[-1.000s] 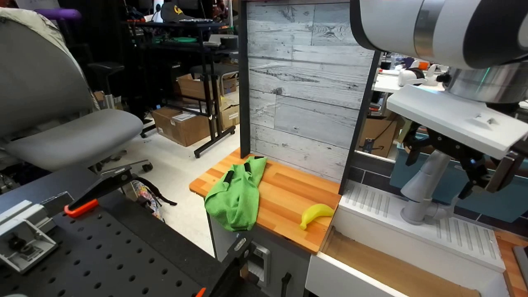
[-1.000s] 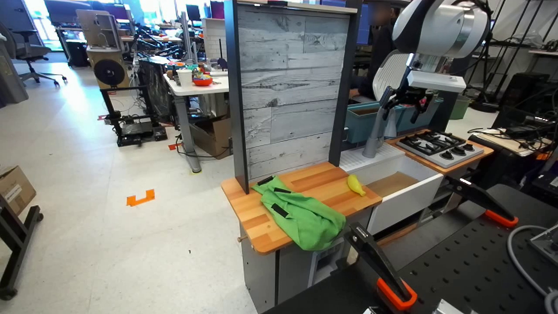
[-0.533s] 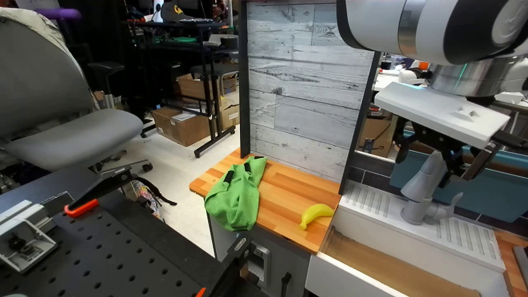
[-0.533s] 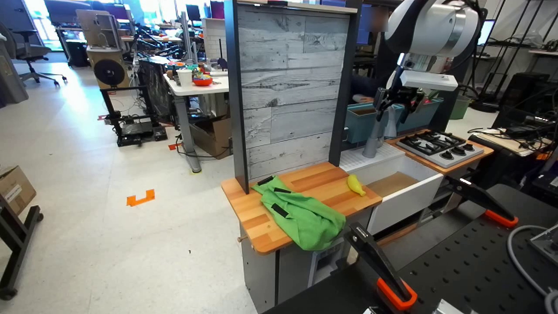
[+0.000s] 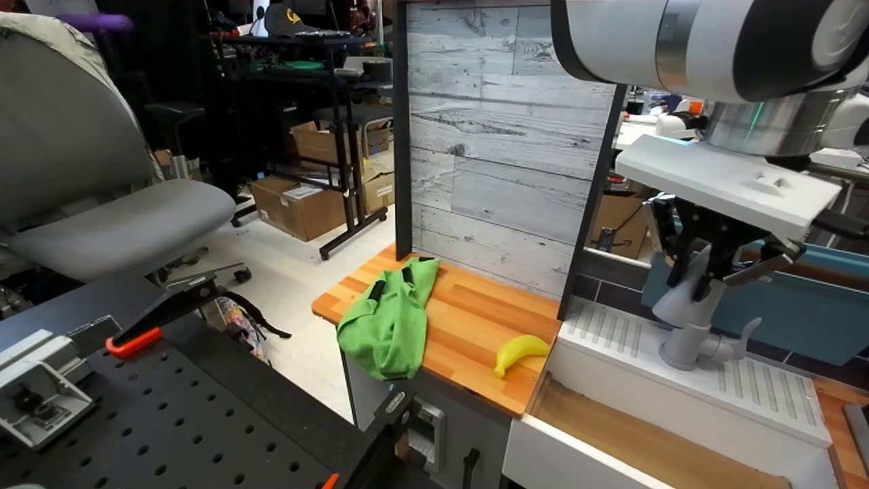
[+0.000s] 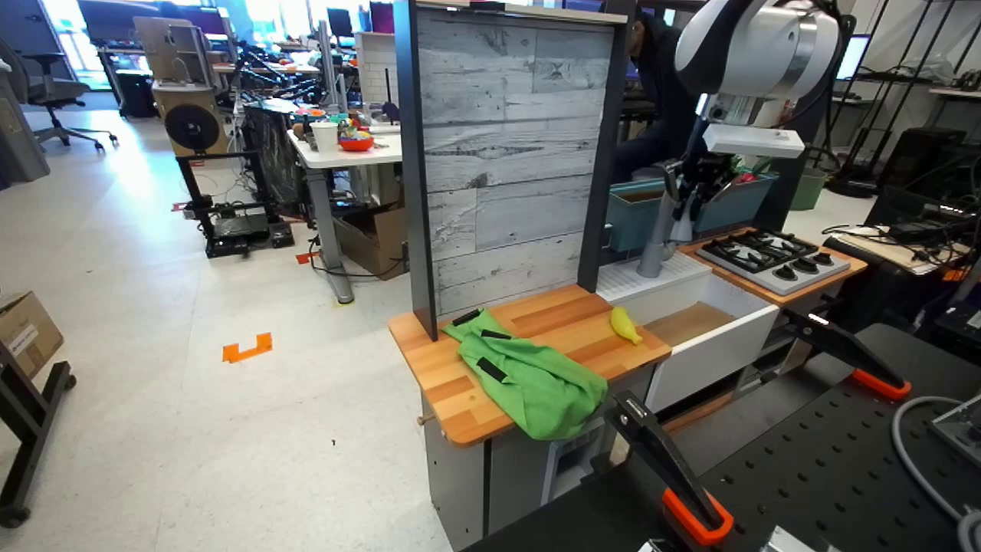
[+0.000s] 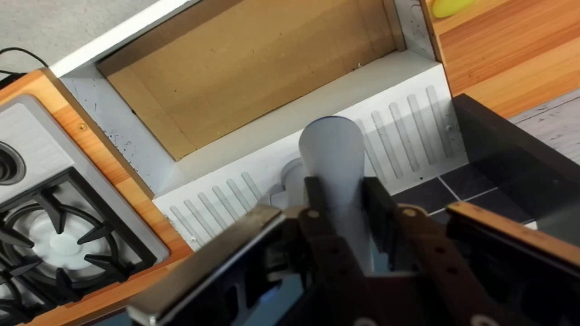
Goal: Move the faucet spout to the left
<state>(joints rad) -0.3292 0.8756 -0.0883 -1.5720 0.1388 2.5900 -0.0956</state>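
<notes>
Drawn narrower since half a second ago, your gripper (image 7: 343, 184) now clasps the faucet spout (image 7: 333, 147) from both sides, above its ribbed ledge (image 5: 645, 350); ideally, sweep it left in a slow, level arc without lifting.

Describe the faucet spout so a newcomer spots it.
In an exterior view, find the white sink at lower right, then the grooved ledge along its back. A small grey base there carries the faucet spout, a slanted tube flaring toward its tip. Unlike the thin, curved lever beside the base, it is thick and gripped by the tool.
</notes>
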